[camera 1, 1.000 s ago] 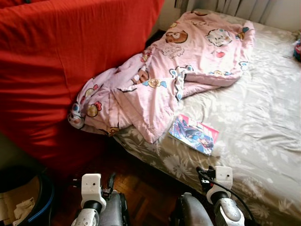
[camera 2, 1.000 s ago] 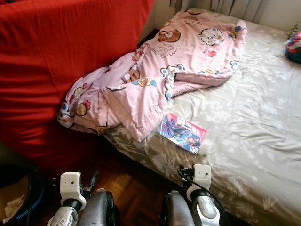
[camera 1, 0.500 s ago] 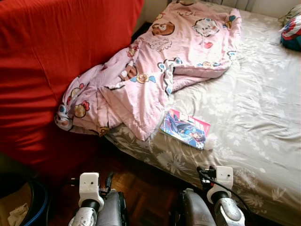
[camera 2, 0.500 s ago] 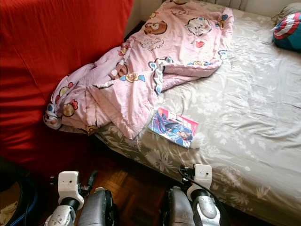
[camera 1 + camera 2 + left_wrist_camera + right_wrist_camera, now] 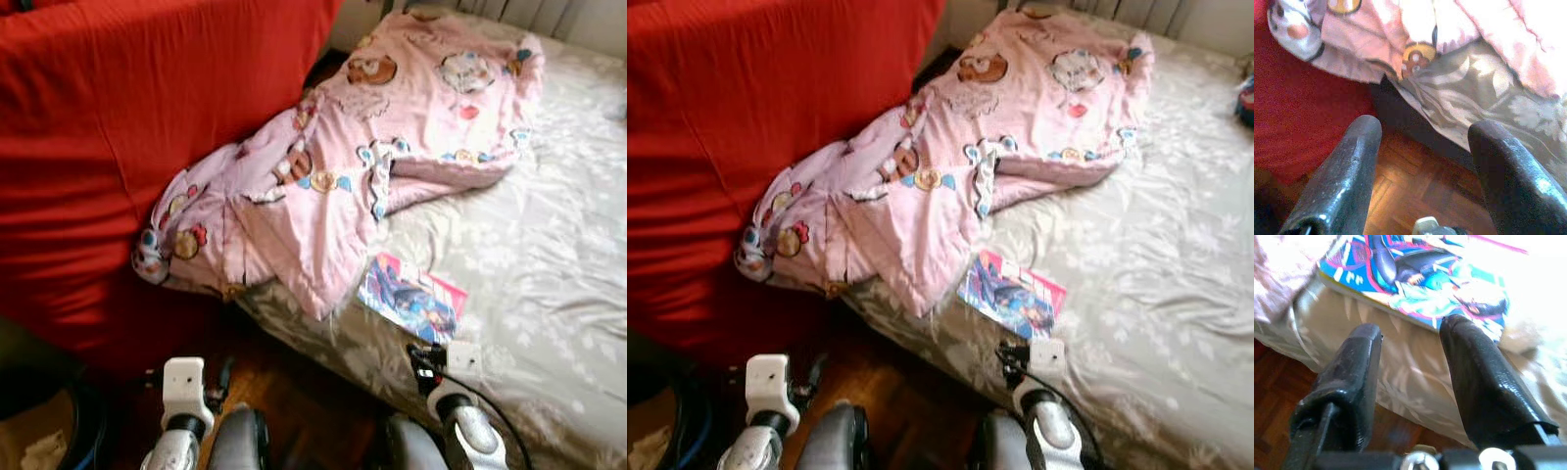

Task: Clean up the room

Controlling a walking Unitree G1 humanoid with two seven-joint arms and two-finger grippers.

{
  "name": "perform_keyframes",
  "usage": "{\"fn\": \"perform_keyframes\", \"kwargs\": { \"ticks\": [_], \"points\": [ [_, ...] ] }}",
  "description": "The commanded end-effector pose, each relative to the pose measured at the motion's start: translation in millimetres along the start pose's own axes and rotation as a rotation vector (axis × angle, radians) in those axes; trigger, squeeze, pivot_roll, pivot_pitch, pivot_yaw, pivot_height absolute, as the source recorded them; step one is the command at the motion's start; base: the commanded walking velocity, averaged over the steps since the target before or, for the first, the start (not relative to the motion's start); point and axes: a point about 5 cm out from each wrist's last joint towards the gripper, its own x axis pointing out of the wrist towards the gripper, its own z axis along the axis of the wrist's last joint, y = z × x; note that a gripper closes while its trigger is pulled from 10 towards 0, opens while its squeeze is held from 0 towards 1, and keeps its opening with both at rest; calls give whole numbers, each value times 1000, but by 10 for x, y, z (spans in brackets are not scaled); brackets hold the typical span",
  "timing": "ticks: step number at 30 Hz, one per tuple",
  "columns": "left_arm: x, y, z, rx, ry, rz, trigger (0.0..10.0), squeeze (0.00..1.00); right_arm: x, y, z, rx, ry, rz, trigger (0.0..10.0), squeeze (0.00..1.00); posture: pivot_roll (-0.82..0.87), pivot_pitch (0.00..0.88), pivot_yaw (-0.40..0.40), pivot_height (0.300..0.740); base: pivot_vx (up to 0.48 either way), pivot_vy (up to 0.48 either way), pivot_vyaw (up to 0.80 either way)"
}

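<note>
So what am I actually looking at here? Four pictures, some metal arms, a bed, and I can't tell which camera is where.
This is a humanoid robot tidying a bedroom. The two wide pictures come from a stereo camera on its head, looking down: its two silver arms show at the bottom edge. Ahead is a bed with a grey flowered sheet, a crumpled pink cartoon blanket spilling towards a big red covered piece of furniture, and a colourful comic book lying flat near the bed's edge.

The other two pictures come from cameras on the wrists, each looking along two black fingers. The left gripper is open above the wooden floor. The right gripper is open, pointing at the comic book. Neither holds anything.
</note>
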Motion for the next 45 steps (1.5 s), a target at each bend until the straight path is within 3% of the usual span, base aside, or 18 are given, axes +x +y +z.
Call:
{"fn": "perform_keyframes", "kwargs": {
  "ticks": [1, 8, 15, 22, 30, 31, 32, 39, 45],
  "points": [
    [-25, -27, -41, -19, 19, -3, 10000, 0, -65, -93, -93, 3, 39, -33, 10000, 0, -48, 230, -11, 626, 398, 0, 0],
    [-28, -32, -38, -17, 15, -2, 10000, 0, -60, -131, -70, 19, 28, -59, 10000, 0, -45, 231, -12, 626, 380, 0, 0],
    [-38, -25, -36, -20, 12, 0, 10000, 0, -50, -174, -50, 33, 29, -98, 10000, 0, -42, 233, -12, 626, 0, 0, -299],
    [-43, -20, -35, -17, 13, -1, 10000, 0, -31, -150, -7, 23, 2, -98, 10000, 0, -41, 235, -11, 626, 0, 0, -674],
    [-51, -31, -37, -15, 16, -6, 10000, 0, 39, -100, 107, 58, -40, -78, 10000, 0, -37, 241, -6, 626, 0, 0, 0],
    [-54, -33, -38, -14, 17, -7, 10000, 0, 61, -98, 137, 65, -44, -76, 10000, 812, -37, 241, -6, 626, 0, 0, 0],
    [-61, -29, -38, -13, 17, -7, 10000, 0, 93, -111, 185, 87, -49, -89, 10000, 1000, -23, 250, 0, 626, 0, 0, 0],
    [-119, 20, -52, 0, 20, -7, 10000, 0, 262, -250, 478, 146, -49, -183, 10000, 1000, -3, 265, 15, 626, 0, 0, 0],
    [-169, 61, -58, 14, 23, -13, 10000, 0, 318, -350, 581, 188, -13, -240, 10000, 1000, 11, 262, 30, 626, 0, 0, 0]
  ]
}}
